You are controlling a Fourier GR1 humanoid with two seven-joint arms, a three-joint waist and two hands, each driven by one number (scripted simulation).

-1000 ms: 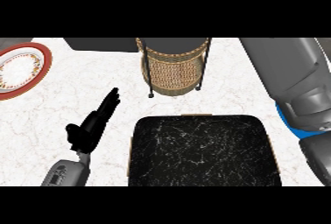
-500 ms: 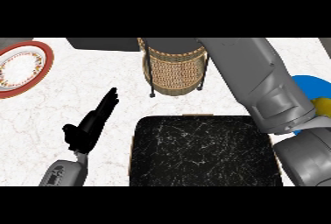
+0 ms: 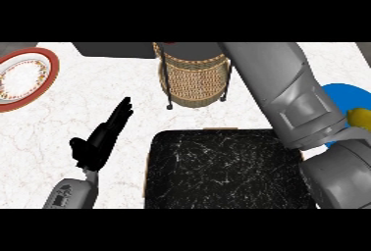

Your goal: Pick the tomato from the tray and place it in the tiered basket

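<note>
- Step in hand, as I judge it: the placing. My right forearm [image 3: 290, 93] reaches up past the tiered basket [image 3: 192, 78]; my right hand is out of view, so I cannot tell its state.
- A sliver of the tomato shows at the top edge of my view, over the basket; the dark tray [image 3: 217, 166] lies bare.
- My left hand [image 3: 101, 137] rests open on the counter [image 3: 43, 132], holding nothing.
- Next: set the tomato down inside the basket.
- Around: red-rimmed plate [image 3: 25, 78] far left, blue plate [image 3: 348, 100] with a yellow object [image 3: 360, 117] right. The basket's rim and wire frame may obstruct.

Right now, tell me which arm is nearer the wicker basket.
Right. The right forearm reaches up close beside the wicker basket, at its right side; its hand is out of view. The left hand rests lower left, apart from it.
</note>
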